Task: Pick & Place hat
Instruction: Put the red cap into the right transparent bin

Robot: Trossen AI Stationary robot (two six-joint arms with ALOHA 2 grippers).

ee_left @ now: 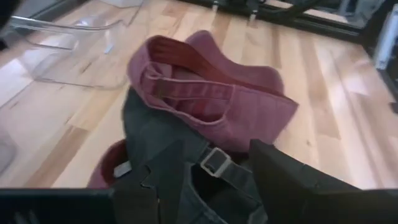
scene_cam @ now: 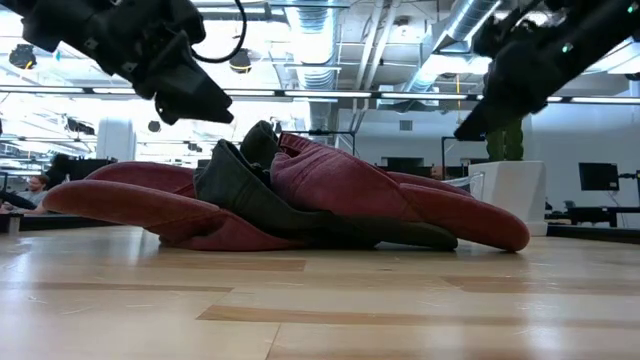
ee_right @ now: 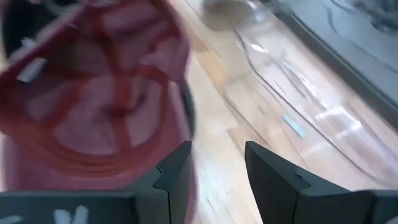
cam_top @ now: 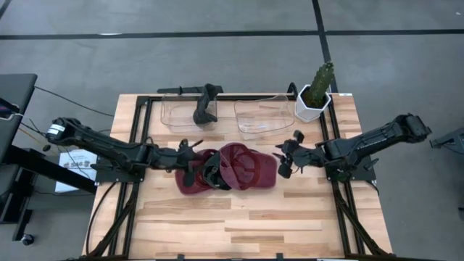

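1. Left gripper (cam_top: 194,158): hovers over the left edge of the cap pile; fingers (ee_left: 168,177) parted, nothing held, a dark cap's strap and buckle between them in the wrist view.
2. Right gripper (cam_top: 284,161): just beside the pile's right edge, raised off the table; fingers (ee_right: 177,168) parted, empty.
3. Hats: maroon cap (cam_top: 246,168) lies upside down, inner seams showing, at the table's middle; dark cap (cam_top: 212,175) is tucked under its left side; a second maroon piece (cam_top: 190,181) lies to the left, touching. All rest on the table, none lifted.
4. Step in hand, by judgement: approach to the grasp; picking not yet done.
5. Next move, by judgement: one gripper must come down and close on a single rim or strap; the caps overlap, so taking one without dragging the others calls for care.
6. Likely goal: two clear trays, left (cam_top: 181,112) and right (cam_top: 261,116), at the far edge; a dark object (cam_top: 205,107) stands on the left one.
7. Table (cam_top: 239,225): pale wood planks, black frame; potted cactus (cam_top: 317,90) at the far right corner.
8. Room: grey floor; open ceiling with ducts (scene_cam: 330,40) and strip lights; monitor (scene_cam: 598,176) beyond.
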